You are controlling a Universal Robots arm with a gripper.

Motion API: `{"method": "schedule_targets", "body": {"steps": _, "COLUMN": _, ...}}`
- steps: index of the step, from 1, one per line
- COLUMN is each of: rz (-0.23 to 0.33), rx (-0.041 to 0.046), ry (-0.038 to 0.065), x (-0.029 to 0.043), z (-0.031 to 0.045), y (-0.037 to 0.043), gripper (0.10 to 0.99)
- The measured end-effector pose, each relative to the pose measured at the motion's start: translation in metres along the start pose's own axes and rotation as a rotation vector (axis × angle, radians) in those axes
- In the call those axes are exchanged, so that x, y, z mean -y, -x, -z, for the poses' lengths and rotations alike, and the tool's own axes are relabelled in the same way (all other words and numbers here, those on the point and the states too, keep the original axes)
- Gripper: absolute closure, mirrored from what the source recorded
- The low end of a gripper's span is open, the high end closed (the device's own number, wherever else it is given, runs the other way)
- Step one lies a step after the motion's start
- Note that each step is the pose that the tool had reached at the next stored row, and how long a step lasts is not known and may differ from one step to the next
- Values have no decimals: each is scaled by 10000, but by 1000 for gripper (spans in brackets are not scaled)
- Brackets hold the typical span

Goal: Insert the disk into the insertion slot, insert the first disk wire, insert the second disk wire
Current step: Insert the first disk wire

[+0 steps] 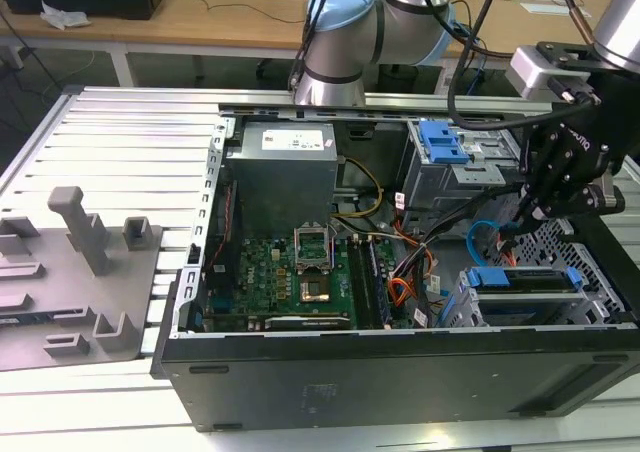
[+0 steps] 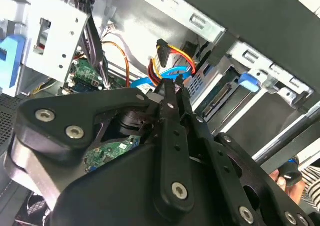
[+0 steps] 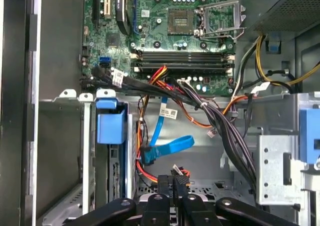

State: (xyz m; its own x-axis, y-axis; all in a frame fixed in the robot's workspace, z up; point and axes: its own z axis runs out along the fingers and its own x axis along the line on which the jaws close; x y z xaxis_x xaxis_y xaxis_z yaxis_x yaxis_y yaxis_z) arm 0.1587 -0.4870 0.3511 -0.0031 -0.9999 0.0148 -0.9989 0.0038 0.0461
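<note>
Gripper [image 3: 173,182] jaws look pinched shut on the wire plug [image 3: 179,174], at the exterior view's right. Plug's light and stiff, the wire [image 2: 181,57] is floppy, so hold the plug body, I reckon.

Partly legible text on the gripper, white labels on the power supply and cables

Exterior view high, mid-range, angled down into the open computer case [image 1: 400,377]; first wrist view close over the gripper [image 3: 175,178], facing the motherboard [image 3: 175,31]; second wrist view tilted behind the gripper, facing the drive bays [image 2: 235,88]; both wrist views share the blue cable [image 3: 167,147] [image 2: 172,74].
</note>
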Motion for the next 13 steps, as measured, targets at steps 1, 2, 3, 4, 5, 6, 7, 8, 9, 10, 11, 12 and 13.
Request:
{"method": "schedule_targets", "body": {"steps": 1, "rz": 0, "rx": 1, "ry": 0, "x": 0, "z": 0, "y": -4, "gripper": 922}}
{"method": "schedule_targets", "body": {"steps": 2, "rz": 0, "rx": -2, "ry": 0, "x": 1, "z": 0, "y": -19, "gripper": 922}}
{"method": "schedule_targets", "body": {"steps": 3, "rz": 0, "rx": -2, "ry": 0, "x": 1, "z": -1, "y": -36, "gripper": 922}}
{"method": "schedule_targets", "body": {"steps": 4, "rz": 0, "rx": -2, "ry": 0, "x": 1, "z": -2, "y": -61, "gripper": 922}}
{"method": "schedule_targets", "body": {"steps": 5, "rz": -1, "rx": 0, "ry": 1, "x": 0, "z": -3, "y": -92, "gripper": 922}}
{"method": "schedule_targets", "body": {"steps": 6, "rz": -1, "rx": 0, "ry": 0, "x": 1, "z": -4, "y": -120, "gripper": 922}}
{"method": "schedule_targets", "body": {"steps": 7, "rz": -1, "rx": -1, "ry": 0, "x": 1, "z": -5, "y": -167, "gripper": 922}}
{"method": "schedule_targets", "body": {"steps": 8, "rz": -1, "rx": -2, "ry": 0, "x": 1, "z": -6, "y": -197, "gripper": 922}}
{"method": "schedule_targets", "body": {"steps": 9, "rz": 0, "rx": -1, "ry": 1, "x": 1, "z": -7, "y": -225, "gripper": 922}}
{"method": "schedule_targets", "body": {"steps": 10, "rz": 0, "rx": -1, "ry": 0, "x": 1, "z": -9, "y": -259, "gripper": 922}}
{"method": "schedule_targets", "body": {"steps": 11, "rz": -1, "rx": -2, "ry": 0, "x": 1, "z": -9, "y": -281, "gripper": 922}}
{"method": "schedule_targets", "body": {"steps": 12, "rz": -1, "rx": -2, "ry": 0, "x": 2, "z": -10, "y": -310, "gripper": 922}}
{"method": "schedule_targets", "body": {"steps": 13, "rz": 0, "rx": -1, "ry": 0, "x": 2, "z": -12, "y": -344, "gripper": 922}}
